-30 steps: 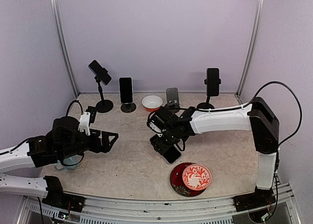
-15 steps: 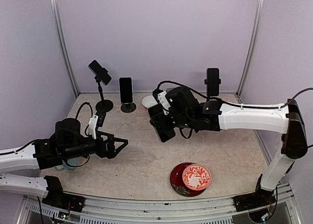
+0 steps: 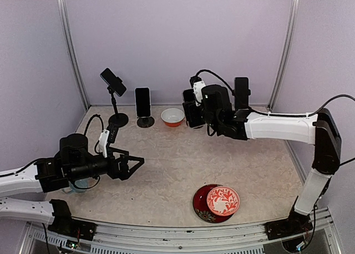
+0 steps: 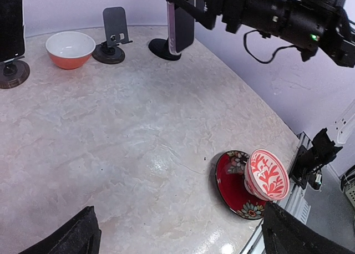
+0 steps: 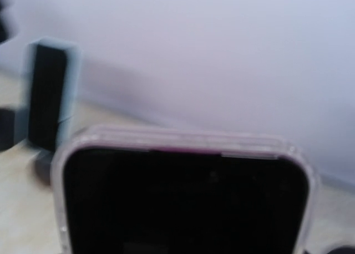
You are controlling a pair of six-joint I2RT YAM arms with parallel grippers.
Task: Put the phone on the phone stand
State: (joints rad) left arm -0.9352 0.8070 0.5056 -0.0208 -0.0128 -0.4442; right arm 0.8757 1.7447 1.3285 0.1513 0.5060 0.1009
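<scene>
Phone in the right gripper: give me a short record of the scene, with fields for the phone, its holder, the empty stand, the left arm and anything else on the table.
phone: upright, off the table, on no stand yet
holder: right gripper, closed on it
empty stand: grey, at the back beside the orange bowl
left gripper: open, holding nothing
near front: patterned bowl on red plate
</scene>
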